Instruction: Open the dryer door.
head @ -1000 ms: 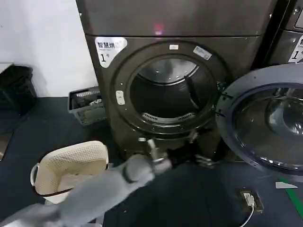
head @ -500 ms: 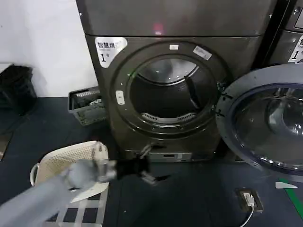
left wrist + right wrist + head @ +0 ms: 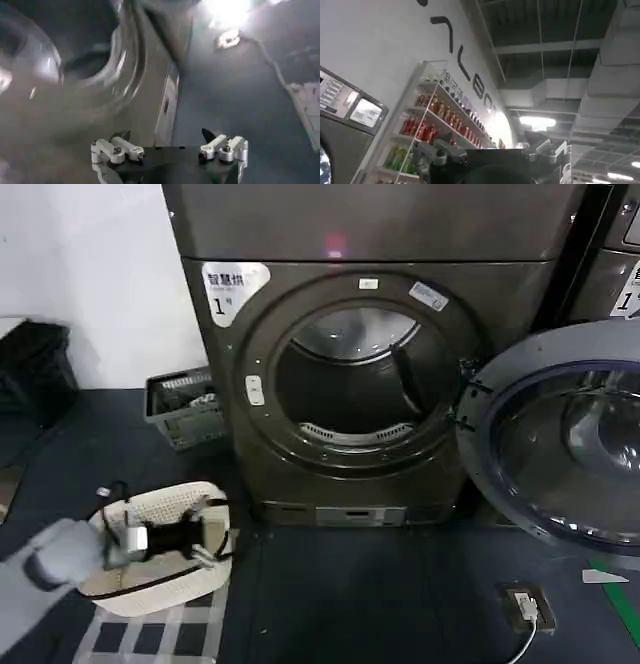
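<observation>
At the lower left of the head view, the left pincer (image 3: pixel 205 541) hangs over a cream laundry basket (image 3: pixel 165 584), fingers apart and holding nothing. Beyond it at centre stands the dryer (image 3: pixel 360 374), drum exposed. The dryer door (image 3: pixel 560 444) is swung wide open at right.

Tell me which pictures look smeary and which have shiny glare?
Left wrist view: the dryer is smeared with motion blur, and a bright glare spot sits on the floor. Head view: mostly sharp, with a small pink reflection on the dryer's top panel. Right wrist view: a ceiling lamp glows.
</observation>
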`<state>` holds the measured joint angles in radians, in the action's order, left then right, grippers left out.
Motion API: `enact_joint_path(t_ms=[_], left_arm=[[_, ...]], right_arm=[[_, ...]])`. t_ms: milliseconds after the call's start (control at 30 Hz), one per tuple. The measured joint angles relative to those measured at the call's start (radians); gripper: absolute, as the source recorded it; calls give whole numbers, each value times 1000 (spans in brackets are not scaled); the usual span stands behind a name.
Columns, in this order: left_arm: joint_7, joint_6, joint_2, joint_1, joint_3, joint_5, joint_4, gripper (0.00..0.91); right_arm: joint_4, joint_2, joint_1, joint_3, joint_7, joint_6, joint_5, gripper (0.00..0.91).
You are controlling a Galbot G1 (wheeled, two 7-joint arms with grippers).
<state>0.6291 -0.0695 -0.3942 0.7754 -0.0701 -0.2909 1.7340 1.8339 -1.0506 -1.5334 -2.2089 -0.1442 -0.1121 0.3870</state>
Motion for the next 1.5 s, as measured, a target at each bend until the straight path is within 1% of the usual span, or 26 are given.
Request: enact_joint_path(t_ms=[67, 200, 300, 400, 733, 867, 967, 1200, 1500], left_arm=[[-6, 47, 22, 17, 22, 16, -9, 907], [11, 154, 62, 35, 47, 36, -34, 907], [16, 192, 77, 41, 51, 49, -59, 907], [-6, 231, 92, 47, 46, 64, -86, 907], [-15, 235, 107, 28, 8, 114, -167, 907], [-12, 257, 107, 24, -4, 140, -168, 907], [-31, 289, 109, 20, -8, 133, -170, 907], [-28, 317, 104, -2, -38, 144, -171, 907], [-20, 305, 110, -40, -77, 189, -171, 907]], right_arm=[[0, 1, -1, -1, 0, 0, -5, 907], [9, -7, -2, 4, 0, 3, -7, 907], [16, -10, -6, 5, 0, 2, -4, 907], [27, -21, -9, 9, 2, 2, 3, 907], [54, -36, -2, 22, 2, 2, 2, 907], [60, -36, -2, 20, 2, 1, 2, 907], [59, -36, -6, 14, 2, 1, 3, 907], [58, -32, -2, 10, 2, 1, 4, 907], [61, -31, 10, 18, 1, 1, -4, 907]])
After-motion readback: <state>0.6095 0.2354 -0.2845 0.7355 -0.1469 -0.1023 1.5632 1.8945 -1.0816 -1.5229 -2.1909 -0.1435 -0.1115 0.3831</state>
